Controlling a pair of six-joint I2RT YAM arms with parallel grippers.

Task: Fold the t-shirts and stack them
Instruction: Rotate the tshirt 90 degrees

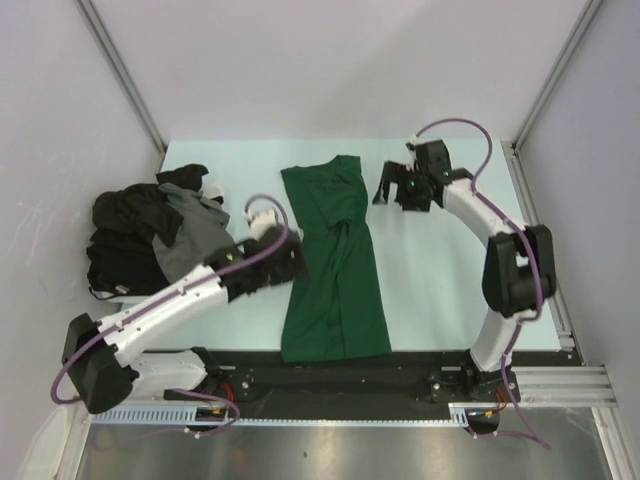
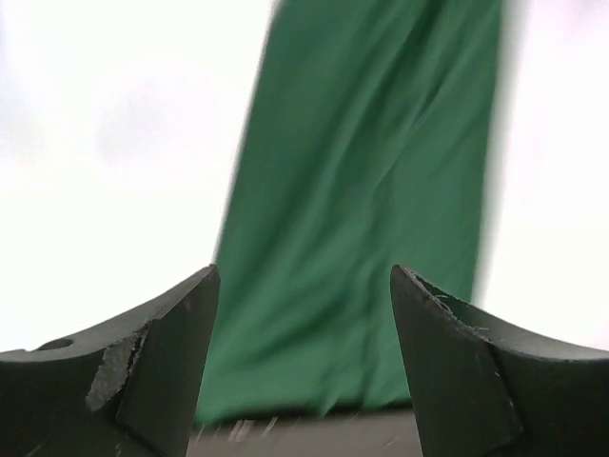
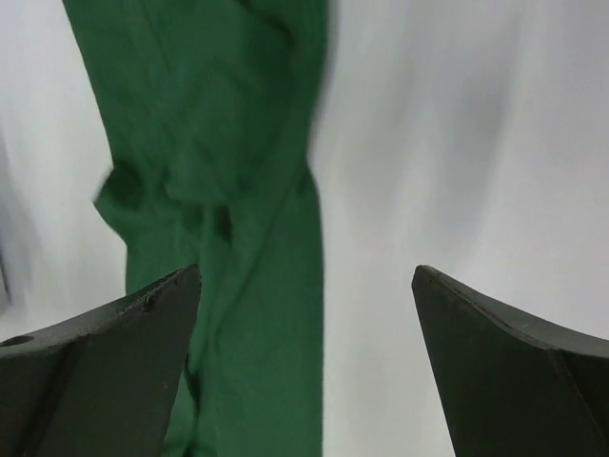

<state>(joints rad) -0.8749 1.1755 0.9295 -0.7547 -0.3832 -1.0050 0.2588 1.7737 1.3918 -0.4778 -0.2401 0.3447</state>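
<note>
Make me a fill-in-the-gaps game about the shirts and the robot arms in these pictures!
1. The shirt lying in the middle of the table is ____ in colour.
2. The pile of black and grey shirts sits on the ____ side of the table.
3. The left gripper and the right gripper both have their jaws ____, with nothing held between them.

Missing words: green; left; open
</note>
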